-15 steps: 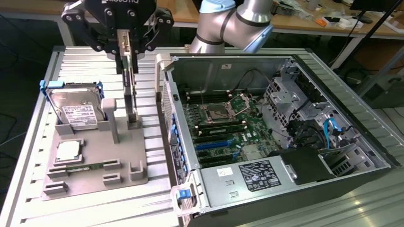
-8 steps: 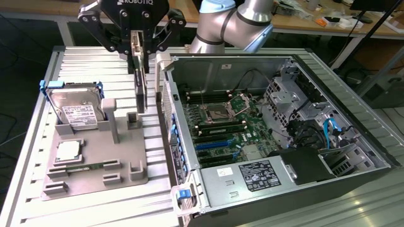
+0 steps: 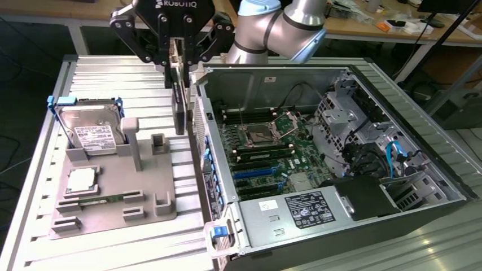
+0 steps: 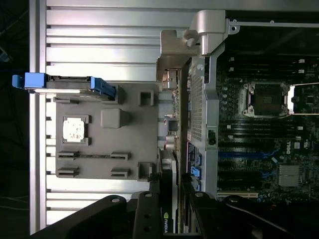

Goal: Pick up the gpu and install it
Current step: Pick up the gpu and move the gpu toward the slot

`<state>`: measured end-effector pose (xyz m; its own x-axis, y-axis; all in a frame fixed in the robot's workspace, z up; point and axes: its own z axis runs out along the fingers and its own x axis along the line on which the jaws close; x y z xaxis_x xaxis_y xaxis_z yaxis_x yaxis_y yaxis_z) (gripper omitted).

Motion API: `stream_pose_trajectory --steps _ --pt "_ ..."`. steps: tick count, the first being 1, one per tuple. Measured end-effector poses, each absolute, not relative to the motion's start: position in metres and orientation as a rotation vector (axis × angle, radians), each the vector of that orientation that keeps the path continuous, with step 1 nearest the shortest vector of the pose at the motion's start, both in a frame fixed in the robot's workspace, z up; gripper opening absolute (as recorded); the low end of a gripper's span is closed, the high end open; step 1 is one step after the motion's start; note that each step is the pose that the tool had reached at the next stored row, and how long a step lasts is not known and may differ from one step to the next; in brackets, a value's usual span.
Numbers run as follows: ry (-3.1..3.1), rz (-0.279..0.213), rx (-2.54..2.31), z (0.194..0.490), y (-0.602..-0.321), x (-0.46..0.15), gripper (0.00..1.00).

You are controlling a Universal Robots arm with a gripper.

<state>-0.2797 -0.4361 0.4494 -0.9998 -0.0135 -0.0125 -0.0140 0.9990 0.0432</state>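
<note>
Where the graphics card (image 3: 180, 107) (image 4: 166, 220) is held: between the fingers of the gripper (image 3: 178, 56) (image 4: 170, 186), clear of the table (image 3: 42, 220), just beside the back wall of the computer case (image 3: 421, 141).
Gripper: clamped partway closed on the card's upper edge, one finger pressed to each flat face.
Card's pose: upright, long side level, edge-on to the exterior view. Its lower edge is seen near a small post of the grey holder (image 3: 113, 217); whether they touch cannot be told.
Wrist view: the card is seen edge-on, over the strip between holder and case wall.
Computer case: laid open on its side at the exterior view's right, with the circuit board (image 3: 263, 149) exposed.
Grey holder: set on the ribbed table, at the exterior view's left of the case.
Hard drive (image 3: 94, 135): stood in a blue frame at the holder's far end.
Processor (image 3: 81, 179): laid flat in a square nest, well apart from the card.
Memory stick (image 3: 98, 199): laid in a slot just beside the processor.
</note>
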Motion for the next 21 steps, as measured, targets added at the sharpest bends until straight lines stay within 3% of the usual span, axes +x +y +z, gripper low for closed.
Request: stream_pose_trajectory --steps 21 --pt "3.106 0.067 -0.022 0.446 -0.436 -0.236 0.27"
